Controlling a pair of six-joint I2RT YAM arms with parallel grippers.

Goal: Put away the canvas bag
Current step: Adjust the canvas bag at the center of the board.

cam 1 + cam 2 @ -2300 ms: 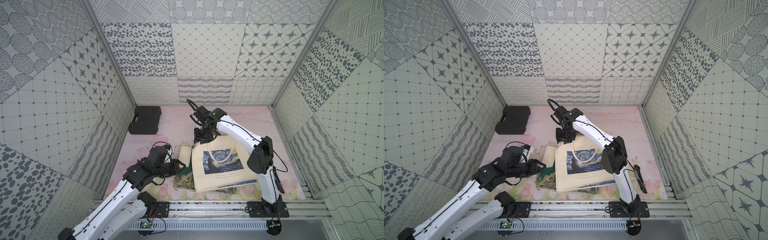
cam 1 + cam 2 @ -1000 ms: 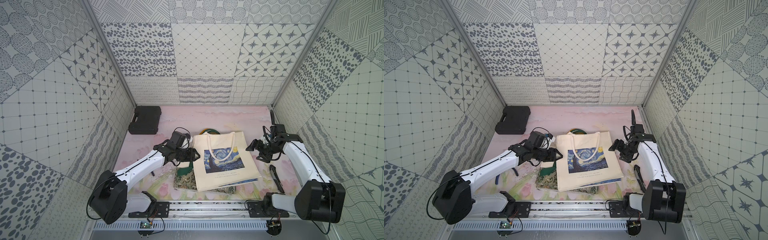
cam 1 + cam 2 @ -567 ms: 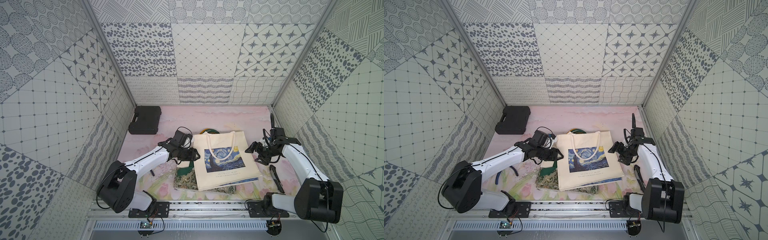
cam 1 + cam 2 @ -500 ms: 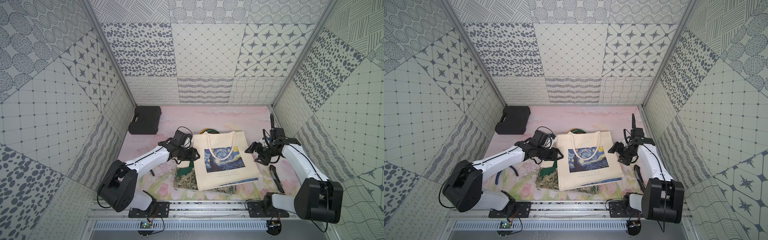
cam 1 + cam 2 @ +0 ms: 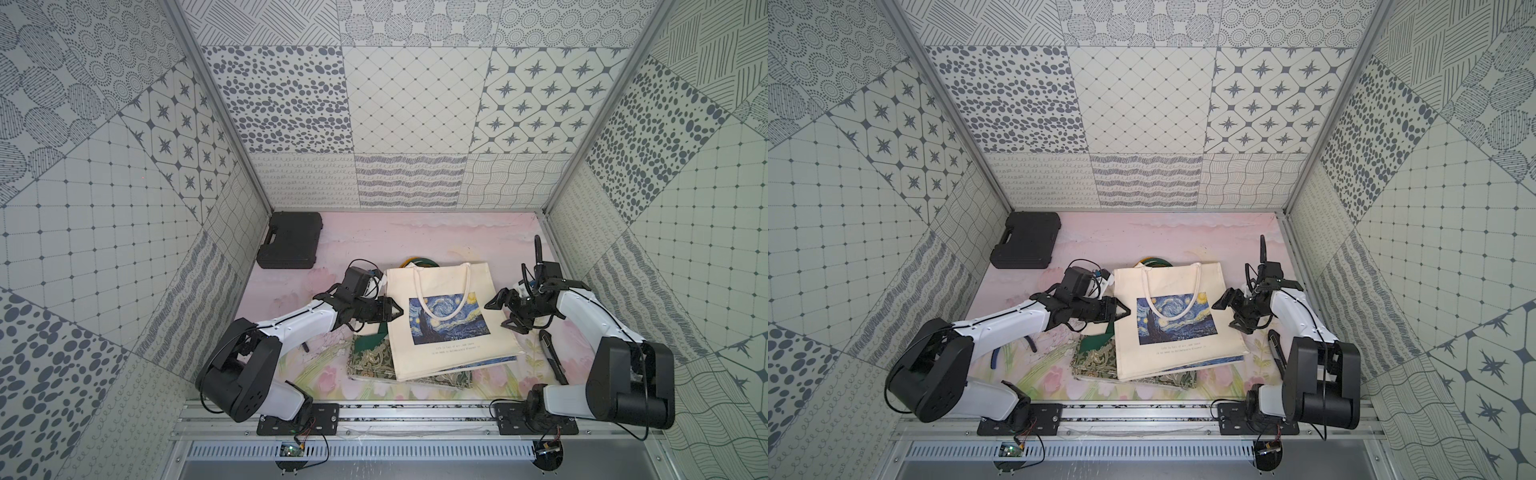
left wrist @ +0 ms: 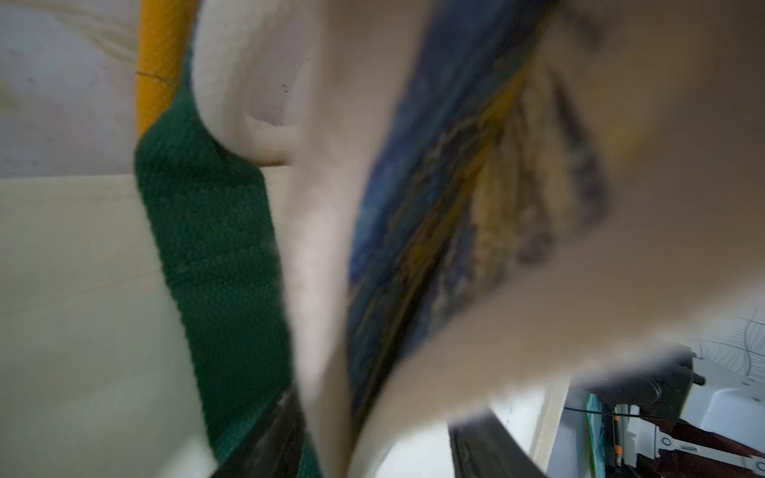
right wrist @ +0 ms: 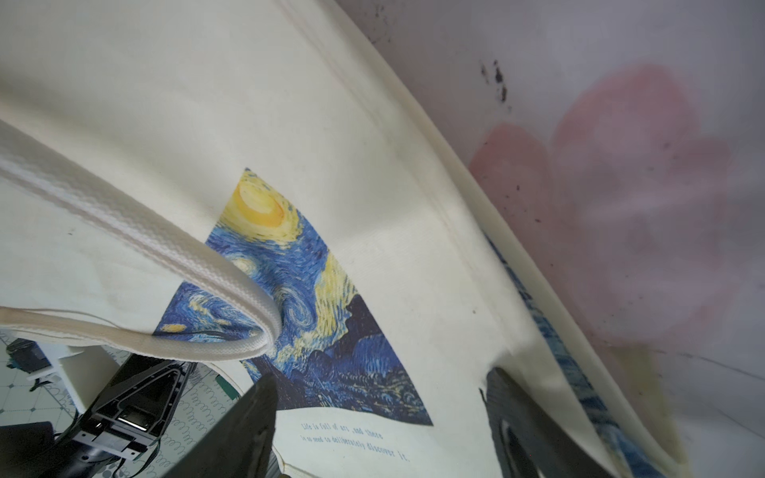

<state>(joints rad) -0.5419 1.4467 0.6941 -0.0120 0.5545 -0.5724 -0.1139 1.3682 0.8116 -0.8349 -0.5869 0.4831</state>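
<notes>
The canvas bag (image 5: 451, 332) (image 5: 1177, 349), cream with a blue and yellow night-sky print, lies flat on the pink flowered table mat (image 5: 415, 237), in the middle towards the near edge. Its opening faces the far side, and its white handles (image 5: 428, 307) are folded back over the print. It rests on top of a green patterned cloth bag (image 5: 368, 355), which sticks out at its left and near edges. A green and yellow strap (image 5: 415, 262) peeks out past its far edge.

The left gripper (image 5: 397, 312) (image 5: 1123, 312) is at the bag's left edge. In the left wrist view, blurred canvas (image 6: 455, 207) runs up close to the lens between two dark fingers (image 6: 269, 438), next to the green strap (image 6: 215, 248). They straddle the cloth but do not pinch it yet.

The right gripper (image 5: 496, 316) (image 5: 1225, 316) is at the bag's right edge, its fingers (image 7: 244, 430) spread wide. The bag's printed face lies below them with nothing clamped.

A black carry case (image 5: 291, 240) sits far left against the wall. A slim black tool (image 5: 550, 357) lies on the mat to the right of the bag, below the right arm.
</notes>
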